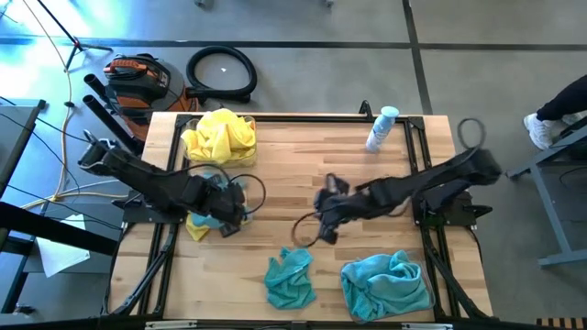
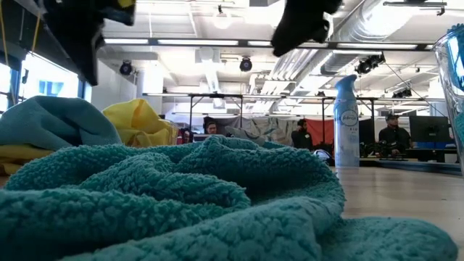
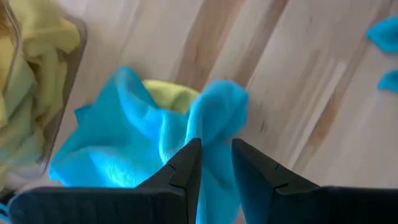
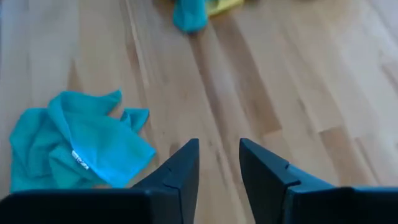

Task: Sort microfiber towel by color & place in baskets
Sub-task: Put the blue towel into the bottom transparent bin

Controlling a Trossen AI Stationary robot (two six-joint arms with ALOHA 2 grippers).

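My left gripper (image 3: 216, 155) stands at the table's left, part open and empty above a teal microfiber towel (image 3: 143, 137) that lies partly over a yellow towel (image 3: 166, 94); the high view shows them at the left gripper (image 1: 227, 215) and the yellow towel (image 1: 197, 226). My right gripper (image 4: 217, 162) hangs open over bare wood at mid-table (image 1: 323, 213), nothing between its fingers. A loose teal towel (image 1: 289, 278) lies near the front edge. One basket (image 1: 220, 136) at the far left holds yellow towels. Another basket (image 1: 387, 286) at the near right holds teal ones. My left gripper is over the teal towel (image 3: 217, 118) with nothing between its two fingers, coming steeply from above. The towel lies below the fingertips. The cloth (image 3: 106, 155) spreads slack over the yellow towel and the table.
A white-and-blue spray bottle (image 1: 381, 128) stands at the far right of the table. Bare wood lies between the two arms and toward the far edge. In the low view, people sit at desks in the room beyond the table.
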